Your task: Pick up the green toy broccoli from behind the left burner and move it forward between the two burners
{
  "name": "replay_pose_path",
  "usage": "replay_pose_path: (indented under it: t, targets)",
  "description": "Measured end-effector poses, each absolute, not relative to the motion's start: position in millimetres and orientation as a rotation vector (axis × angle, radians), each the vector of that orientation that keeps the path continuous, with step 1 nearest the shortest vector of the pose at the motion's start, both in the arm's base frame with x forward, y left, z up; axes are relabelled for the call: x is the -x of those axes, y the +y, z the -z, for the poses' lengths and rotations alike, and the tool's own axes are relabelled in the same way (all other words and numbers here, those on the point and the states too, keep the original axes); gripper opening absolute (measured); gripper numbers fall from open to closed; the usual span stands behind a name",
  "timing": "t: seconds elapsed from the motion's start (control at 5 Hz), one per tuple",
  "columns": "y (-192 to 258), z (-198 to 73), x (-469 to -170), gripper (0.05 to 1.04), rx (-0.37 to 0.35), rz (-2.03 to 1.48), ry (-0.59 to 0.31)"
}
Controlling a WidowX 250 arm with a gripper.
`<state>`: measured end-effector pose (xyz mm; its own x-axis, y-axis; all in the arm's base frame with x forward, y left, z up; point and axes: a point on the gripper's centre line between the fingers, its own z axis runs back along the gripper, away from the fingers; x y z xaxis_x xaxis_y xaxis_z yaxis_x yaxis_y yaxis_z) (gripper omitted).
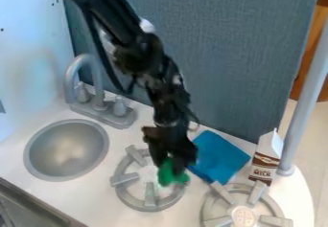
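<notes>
Hand (171,165) pinches a green item (170,175) over the left burner (150,195), midway between the front and back edges of the bench (96,192). Best practice: apply a light, even grip, since the item appears soft; travel slowly; clear the raised burner prongs; open only once the item is supported. Count: green item, one; blue cloth (221,156), one; carton (264,161), one; sink (67,149), one; faucet (98,94), one; burners, two.
</notes>
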<state>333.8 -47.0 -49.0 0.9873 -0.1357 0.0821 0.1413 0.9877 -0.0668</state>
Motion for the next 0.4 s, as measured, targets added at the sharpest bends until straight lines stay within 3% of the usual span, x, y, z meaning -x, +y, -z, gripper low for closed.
replay_pose_path:
  t: [0.4]
  targets:
    - [-73.1, 74.4, -322.3, 0.645, 0.043, 0.216, -0.033]
